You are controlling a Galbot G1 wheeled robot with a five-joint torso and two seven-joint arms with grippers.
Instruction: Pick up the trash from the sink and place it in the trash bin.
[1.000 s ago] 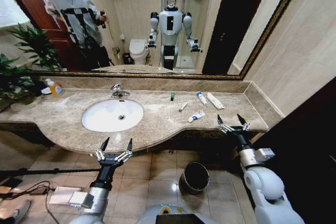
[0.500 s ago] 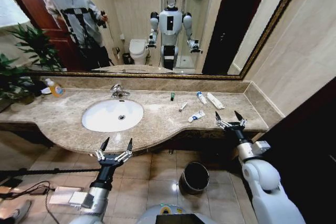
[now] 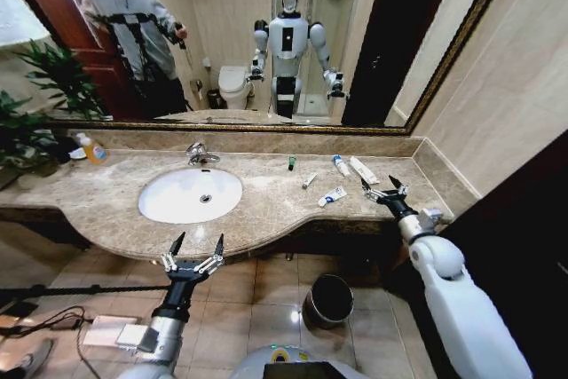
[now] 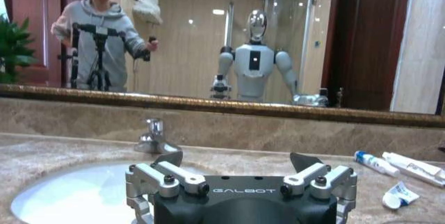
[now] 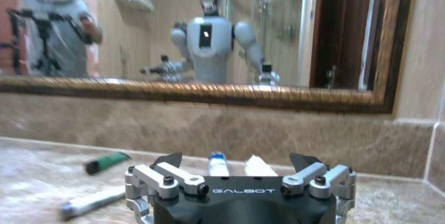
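Right gripper [image 3: 385, 187] spread wide, raised over the beige marble counter [image 3: 266, 210] just beside the scattered trash: white tubes with blue print [image 3: 333, 195], a flat white packet [image 3: 364, 170], a thin pale stick [image 3: 309, 181] and a small dark-green-capped piece [image 3: 291, 163], all lying right of the white oval basin [image 3: 190, 194], none inside it. Likely poised open for a first pick, nothing pinched. Left gripper [image 3: 192, 260] also spread and empty, idle in front of the counter edge; small round black bucket [image 3: 327, 300] waiting on the floor tiles below, between the arms.

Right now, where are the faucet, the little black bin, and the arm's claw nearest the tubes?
faucet [image 3: 199, 153]: head view, on its chrome body.
trash bin [image 3: 327, 301]: head view, on its dark rim.
right end effector [image 3: 383, 186]: head view, midway between its open fingertips.
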